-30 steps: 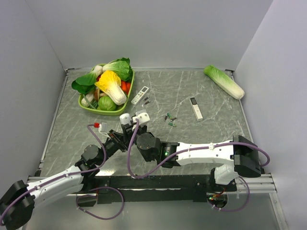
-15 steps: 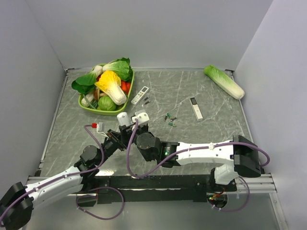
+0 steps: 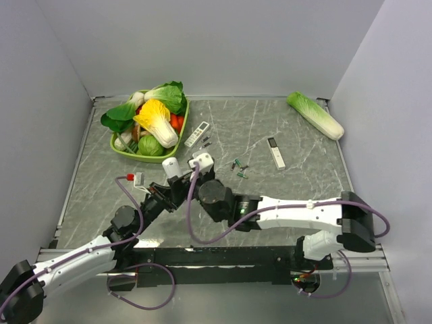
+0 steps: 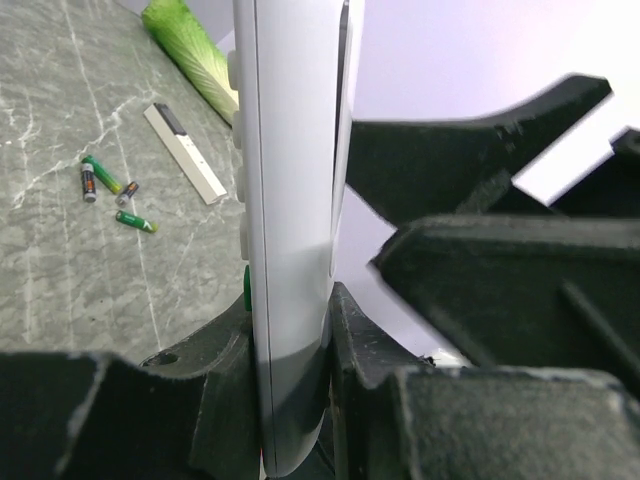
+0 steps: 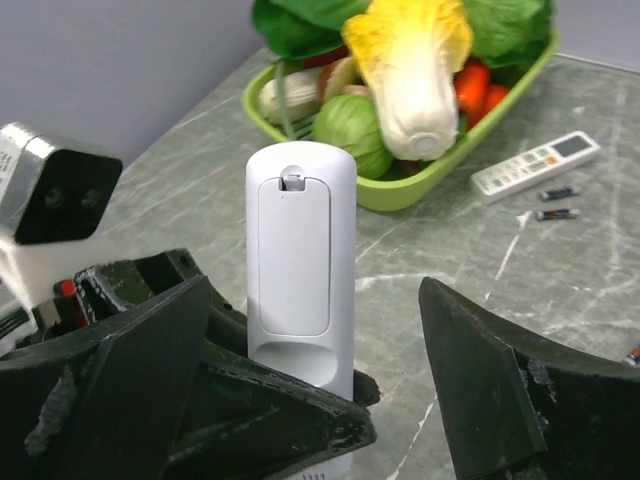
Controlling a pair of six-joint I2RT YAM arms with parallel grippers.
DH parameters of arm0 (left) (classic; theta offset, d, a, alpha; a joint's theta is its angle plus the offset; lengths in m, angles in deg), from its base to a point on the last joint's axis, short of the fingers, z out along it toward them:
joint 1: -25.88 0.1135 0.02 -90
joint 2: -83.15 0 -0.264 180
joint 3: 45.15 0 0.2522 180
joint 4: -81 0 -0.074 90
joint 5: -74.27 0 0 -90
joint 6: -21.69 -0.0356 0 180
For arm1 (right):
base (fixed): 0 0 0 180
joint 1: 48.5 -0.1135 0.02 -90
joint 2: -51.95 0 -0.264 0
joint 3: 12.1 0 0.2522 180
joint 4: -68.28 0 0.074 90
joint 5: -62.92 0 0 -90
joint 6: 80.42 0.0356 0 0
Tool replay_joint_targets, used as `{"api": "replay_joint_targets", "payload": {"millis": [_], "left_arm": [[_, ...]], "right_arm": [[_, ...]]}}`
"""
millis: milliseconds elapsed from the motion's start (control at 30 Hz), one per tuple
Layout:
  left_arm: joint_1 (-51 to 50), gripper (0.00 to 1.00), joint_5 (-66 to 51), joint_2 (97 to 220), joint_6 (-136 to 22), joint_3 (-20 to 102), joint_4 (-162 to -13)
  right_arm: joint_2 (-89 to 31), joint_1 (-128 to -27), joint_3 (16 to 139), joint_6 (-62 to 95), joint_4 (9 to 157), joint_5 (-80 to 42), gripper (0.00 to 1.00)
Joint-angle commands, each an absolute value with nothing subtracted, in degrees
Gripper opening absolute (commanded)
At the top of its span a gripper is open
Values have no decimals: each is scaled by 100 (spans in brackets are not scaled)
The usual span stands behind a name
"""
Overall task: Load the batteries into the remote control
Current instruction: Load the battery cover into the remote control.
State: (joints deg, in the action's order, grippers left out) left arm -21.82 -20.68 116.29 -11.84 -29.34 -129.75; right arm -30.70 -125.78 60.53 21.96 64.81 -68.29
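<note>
Smooth plastics on a stone-look worktop [image 3: 304, 182]
The remote control [image 5: 300, 265] is smooth white plastic with a soft satin sheen and fine seams around its back cover. The left tool [image 4: 288, 310] and right tool [image 5: 312, 290] are matt black plastic, grainy and faintly ridged. The worktop looks like grey-green marble with white veins, slightly glossy. The batteries [image 4: 100, 178] wear shiny green or blackish wrap with metallic ends. The far-left tray [image 5: 440, 180] is glossy green plastic.
</note>
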Motion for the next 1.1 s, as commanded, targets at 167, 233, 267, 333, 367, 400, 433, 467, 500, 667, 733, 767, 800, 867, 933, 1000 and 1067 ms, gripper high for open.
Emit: {"api": "replay_joint_targets", "payload": {"millis": [167,233,267,333,367,400,433,467,500,667,733,767,800,867,933,1000,1067], "left_arm": [[-2184,2,-1625,11496,-1276,-3244,-13182],[-2184,2,-1415,11540,-1346,-3200,-13243],[-2184,2,-1336,11558,-1373,-3174,-13279],[-2184,2,-1143,11646,-1434,-3182,-13436],[-2184,2,-1090,11681,-1452,-3182,-13498],[-2184,2,-950,11759,-1461,-3182,-13560],[-2184,2,-896,11795,-1496,-3182,-13612],[-2184,2,-835,11839,-1522,-3026,-13709],[-2184,2,-756,11926,-1549,-2972,-13762],[-2184,2,-395,12190,-1584,-2866,-14087],[-2184,2,-342,12226,-1593,-2857,-14131],[-2184,2,-316,12235,-1602,-2857,-14149],[-2184,2,-298,12235,-1602,-2857,-14193],[-2184,2,-246,12226,-1619,-2831,-14193],[-2193,2,-211,12217,-1654,-2813,-14176],[-2184,2,-175,12191,-1672,-2787,-14184],[-2184,2,-149,12191,-1698,-2770,-14175]], "right_arm": [[-1626,-11285,6002,2812,7316,-3185,95],[-1512,-11074,6054,2935,7535,-2771,96],[-1494,-10908,6063,2979,7580,-2413,96],[-1459,-10792,6055,3119,7606,-2129,96],[-1459,-10644,6037,3164,7580,-1815,97],[-1485,-10590,6028,3277,7571,-1655,97],[-1511,-10520,6028,3339,7563,-1514,97],[-1546,-10476,6019,3392,7554,-1400,97],[-1573,-10397,6011,3454,7519,-1224,97],[-1784,-10265,5967,3717,7369,-836,96],[-1854,-10194,5931,3858,7308,-687,94],[-1863,-10168,5905,3902,7247,-643,93],[-1906,-10150,5853,3989,7203,-608,90],[-1951,-10063,5817,4078,7158,-529,88],[-2003,-9993,5738,4183,7027,-397,84],[-2091,-9940,5686,4280,6878,-309,80],[-2144,-9896,5650,4350,6763,-151,77]]}}
